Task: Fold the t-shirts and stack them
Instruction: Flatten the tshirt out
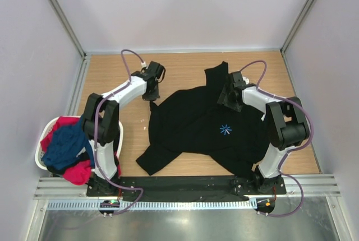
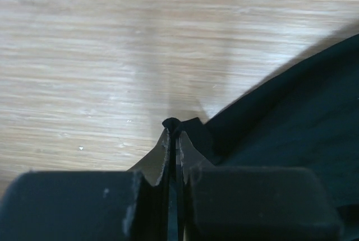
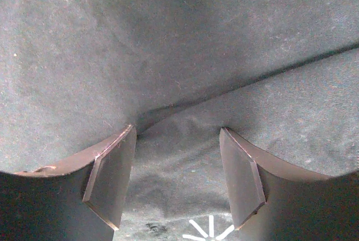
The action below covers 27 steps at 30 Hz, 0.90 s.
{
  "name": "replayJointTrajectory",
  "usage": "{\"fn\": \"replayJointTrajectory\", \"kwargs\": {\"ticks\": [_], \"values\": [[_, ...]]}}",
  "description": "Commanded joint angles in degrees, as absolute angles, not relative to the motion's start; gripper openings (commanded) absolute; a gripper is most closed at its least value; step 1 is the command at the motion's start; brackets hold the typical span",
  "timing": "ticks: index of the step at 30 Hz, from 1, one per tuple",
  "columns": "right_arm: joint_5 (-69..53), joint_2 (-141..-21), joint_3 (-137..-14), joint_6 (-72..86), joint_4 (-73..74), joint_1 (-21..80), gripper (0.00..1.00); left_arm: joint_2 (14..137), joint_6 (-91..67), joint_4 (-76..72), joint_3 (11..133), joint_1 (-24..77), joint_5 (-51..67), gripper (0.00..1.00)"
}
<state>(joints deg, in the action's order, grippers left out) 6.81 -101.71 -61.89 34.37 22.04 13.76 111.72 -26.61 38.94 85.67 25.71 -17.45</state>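
Pale walls (image 1: 179,5); wood table (image 1: 185,64); black t-shirt (image 1: 196,129) spread; basket (image 1: 40,154) left edge.

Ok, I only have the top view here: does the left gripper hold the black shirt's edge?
Observer: Yes. The left wrist view shows the left gripper shut on a pinch at the edge of the black t-shirt.
Operator: And the other arm?
Observer: The right gripper is open. Its wrist view shows the fingers apart over the cloth, gripping nothing.
Operator: Where on the shirt?
Observer: The starburst mark shows between its fingers at that view's bottom edge.
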Motion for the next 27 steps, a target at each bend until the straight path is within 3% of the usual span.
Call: {"fn": "replayJointTrajectory", "kwargs": {"ticks": [1, 6, 15, 27], "values": [[8.4, -104.5, -62.2, 34.8, 20.9, 13.5, 0.67, 108.1, -28.8, 34.2, 81.8, 23.1, -14.0, 0.00], [10.3, -104.6, -61.7, 35.0, 21.2, 12.6, 0.67, 101.6, -29.1, 30.1, 75.2, 20.9, -13.8, 0.00], [10.5, -105.3, -59.9, 34.7, 20.8, 11.5, 0.68, 95.9, -24.1, 21.0, 75.0, 8.7, 3.6, 0.00], [9.9, -103.6, -61.4, 33.3, 22.2, 8.9, 0.68, 105.6, -20.1, 21.6, 83.1, 6.8, 10.0, 0.00]]}}
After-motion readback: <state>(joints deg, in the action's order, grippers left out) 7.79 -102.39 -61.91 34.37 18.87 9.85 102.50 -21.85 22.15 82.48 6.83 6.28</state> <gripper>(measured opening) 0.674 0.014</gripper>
